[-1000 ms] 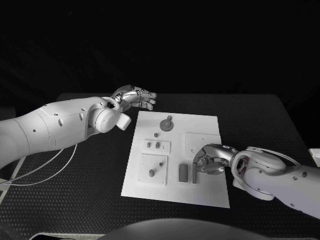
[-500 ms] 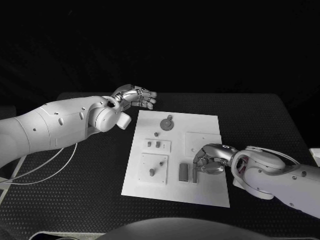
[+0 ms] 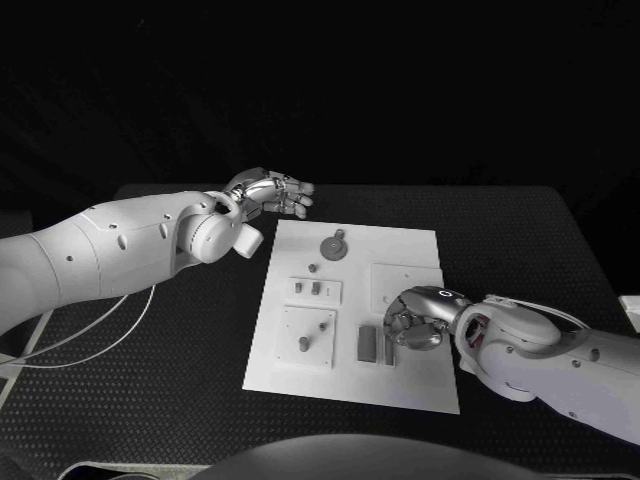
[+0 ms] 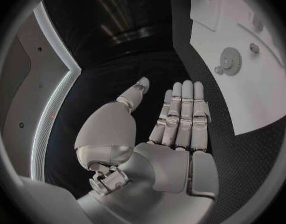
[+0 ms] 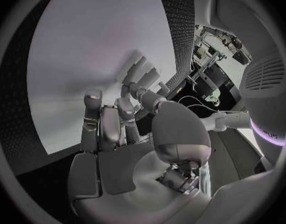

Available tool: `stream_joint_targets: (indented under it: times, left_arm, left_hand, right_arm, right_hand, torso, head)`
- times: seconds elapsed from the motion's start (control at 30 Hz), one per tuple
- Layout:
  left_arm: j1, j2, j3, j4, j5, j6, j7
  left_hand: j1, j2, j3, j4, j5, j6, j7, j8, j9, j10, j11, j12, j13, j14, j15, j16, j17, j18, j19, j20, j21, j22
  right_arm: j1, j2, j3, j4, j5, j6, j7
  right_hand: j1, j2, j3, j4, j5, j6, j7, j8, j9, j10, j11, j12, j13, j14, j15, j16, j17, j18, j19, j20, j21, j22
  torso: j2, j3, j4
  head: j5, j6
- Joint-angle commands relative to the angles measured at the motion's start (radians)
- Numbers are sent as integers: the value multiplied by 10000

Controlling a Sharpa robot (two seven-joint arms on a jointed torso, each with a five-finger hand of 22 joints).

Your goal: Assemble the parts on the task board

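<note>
Parts on the task board are what the right hand is after: it's low over the board's near right area, fingers curled down beside two upright grey pieces, but I can't tell if it's pinching anything. Further out, a gear-like part sits toward the far end. The left hand hovers off the board's far left corner, flat, spread, holding nothing. Risk as I see it: those curled fingers could knock a neighbouring piece over.

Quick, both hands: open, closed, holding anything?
Left hand: open, empty, off the task board.
Right hand: low over the board; grip cannot be told.
</note>
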Motion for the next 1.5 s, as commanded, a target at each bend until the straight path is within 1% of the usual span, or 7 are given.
stream_joint_targets:
  times: [0.03,0.13,0.23,0.47,0.87,1.2,1.5]
  left_arm:
    - [8,12,7,9,46,155,55]
    - [8,10,7,9,46,161,54]
    - [8,14,7,15,46,171,52]
    - [8,4,7,19,43,189,49]
    - [6,2,6,2,40,216,46]
    - [6,18,4,7,29,248,39]
    - [6,32,3,1,26,246,36]
  left_hand:
    - [-72,18,-9,61,-16,-68,-1,38,-10,-40,-20,-9,-14,-8,77,-62,11,-12,-96,-4,10,-12]
    - [-72,14,-9,60,-17,-69,0,38,-11,-42,-20,-10,-15,-9,77,-64,14,-12,-98,-4,9,-12]
    - [-71,12,-10,60,-18,-70,0,38,-12,-42,-20,-10,-15,-9,77,-66,16,-12,-100,-4,9,-12]
    - [-70,9,-10,59,-19,-73,1,39,-14,-44,-19,-10,-16,-10,78,-70,22,-11,-102,-4,9,-12]
    - [-67,6,-11,57,-20,-77,2,39,-16,-46,-18,-10,-16,-10,78,-75,29,-11,-104,-3,9,-13]
    - [-67,3,-14,56,-21,-83,4,39,-20,-51,-16,-12,-18,-12,80,-81,37,-11,-107,-2,9,-13]
    - [-69,4,-16,58,-21,-88,6,39,-22,-55,-14,-13,-19,-14,81,-87,45,-12,-110,0,9,-14]
  right_arm:
    - [-143,27,-69,8,-921,218,-154]
    - [-169,25,-69,7,-1091,281,-129]
    - [-183,16,-69,-9,-1697,180,-73]
    - [-210,23,-70,-33,-2290,87,142]
    - [-479,37,-68,-95,-2874,-102,578]
    - [-568,62,-67,-141,-3069,-256,643]
    - [-567,16,-65,-111,-2778,-726,693]
  right_hand:
    - [64,-107,19,-100,34,192,51,76,19,143,-20,66,38,7,-81,55,1,283,51,-70,49,155]
    - [122,-137,30,-145,33,242,31,114,37,218,-40,151,98,16,-96,55,1,283,57,-77,43,150]
    - [161,-165,35,-171,33,270,19,137,49,248,-52,181,119,18,-105,53,-6,283,61,-80,39,147]
    - [253,-264,51,-208,33,331,-6,188,75,302,-76,218,141,-5,-112,32,-59,283,48,-80,15,138]
    - [470,-337,142,-134,32,356,-6,220,91,363,-77,245,154,50,-115,50,17,283,76,-91,-5,126]
    - [647,-491,164,-106,33,415,-15,263,109,434,-85,288,180,85,-113,65,57,283,101,-106,-10,127]
    - [720,-708,116,-117,32,481,-23,311,131,455,-93,254,148,111,-121,69,75,283,133,-121,-19,122]
  torso:
    - [4,9,6]
    - [3,1,-1]
    - [0,1,-10]
    - [-3,-1,-11]
    - [0,9,-6]
    - [4,2,-7]
    - [-2,-6,-1]
  head:
    - [14,-8]
    - [19,-22]
    - [20,-10]
    - [22,-7]
    - [20,-30]
    - [23,3]
    - [-8,54]
